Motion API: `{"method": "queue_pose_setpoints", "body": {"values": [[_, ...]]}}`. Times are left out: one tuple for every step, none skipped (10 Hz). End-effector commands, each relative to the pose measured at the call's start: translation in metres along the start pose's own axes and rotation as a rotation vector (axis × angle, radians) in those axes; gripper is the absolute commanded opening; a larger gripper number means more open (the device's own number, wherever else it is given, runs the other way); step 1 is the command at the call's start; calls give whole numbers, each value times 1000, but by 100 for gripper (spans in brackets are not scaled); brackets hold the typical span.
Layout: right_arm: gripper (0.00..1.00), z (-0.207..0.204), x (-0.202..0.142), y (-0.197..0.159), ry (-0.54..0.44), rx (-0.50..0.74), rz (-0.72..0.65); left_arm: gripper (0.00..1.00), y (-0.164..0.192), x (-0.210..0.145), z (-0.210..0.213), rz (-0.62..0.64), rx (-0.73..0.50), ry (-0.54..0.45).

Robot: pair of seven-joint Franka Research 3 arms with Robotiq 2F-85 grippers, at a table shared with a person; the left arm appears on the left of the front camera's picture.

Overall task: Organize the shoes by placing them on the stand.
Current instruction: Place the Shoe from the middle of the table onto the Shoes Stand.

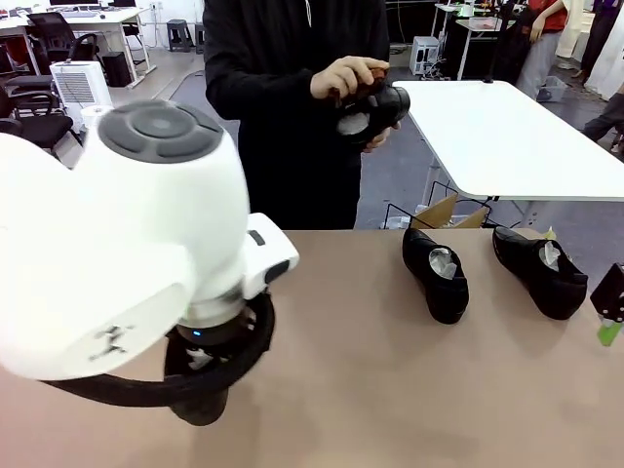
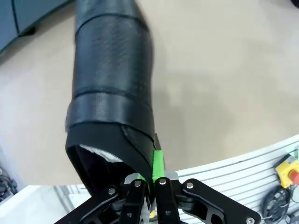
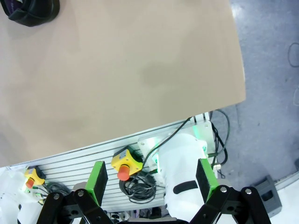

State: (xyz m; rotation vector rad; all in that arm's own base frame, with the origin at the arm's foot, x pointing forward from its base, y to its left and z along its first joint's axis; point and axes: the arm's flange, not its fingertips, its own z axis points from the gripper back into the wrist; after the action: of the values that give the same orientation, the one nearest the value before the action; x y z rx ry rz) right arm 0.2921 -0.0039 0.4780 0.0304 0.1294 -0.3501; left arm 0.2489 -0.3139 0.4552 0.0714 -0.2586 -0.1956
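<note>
My left gripper (image 2: 152, 179) is shut on the rim of a glossy black shoe (image 2: 112, 84) at its heel opening; white stuffing shows inside it. In the front view my bulky left arm (image 1: 146, 244) hides that gripper and shoe. Two more black shoes (image 1: 436, 273) (image 1: 541, 270) lie on the tan table (image 1: 370, 390) at the right, toes toward me. The person's hands hold a fourth shoe (image 1: 375, 109) and a brown brush above the far edge. My right gripper (image 3: 151, 182) hangs open and holds nothing, beyond the table's near edge; one shoe (image 3: 30, 11) shows far off. The stand's dark edge shows at the top left of my left wrist view.
A white table (image 1: 507, 136) stands behind at the right, with a cardboard box (image 1: 444, 213) below it. Along my side of the table runs a slotted rail with a yellow emergency-stop button (image 3: 125, 164) and cables. One fingertip (image 1: 608, 331) of my right gripper pokes in at the front view's right edge.
</note>
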Motion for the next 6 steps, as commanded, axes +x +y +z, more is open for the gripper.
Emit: {"method": "queue_pose_setpoints", "body": {"values": [[100,1,0,1,-3,6,7,0,15,0,7,-1,21,-6],[100,1,0,1,-3,6,7,0,48,6,8,21,60,-21],[100,1,0,1,-3,6,7,0,93,16,17,25,108,-48],[100,1,0,1,-3,6,7,0,127,23,27,-19,53,-67],[100,1,0,1,-3,6,7,0,156,32,34,-35,102,-89],[100,1,0,1,-3,6,7,0,186,45,35,-13,203,-99]]}}
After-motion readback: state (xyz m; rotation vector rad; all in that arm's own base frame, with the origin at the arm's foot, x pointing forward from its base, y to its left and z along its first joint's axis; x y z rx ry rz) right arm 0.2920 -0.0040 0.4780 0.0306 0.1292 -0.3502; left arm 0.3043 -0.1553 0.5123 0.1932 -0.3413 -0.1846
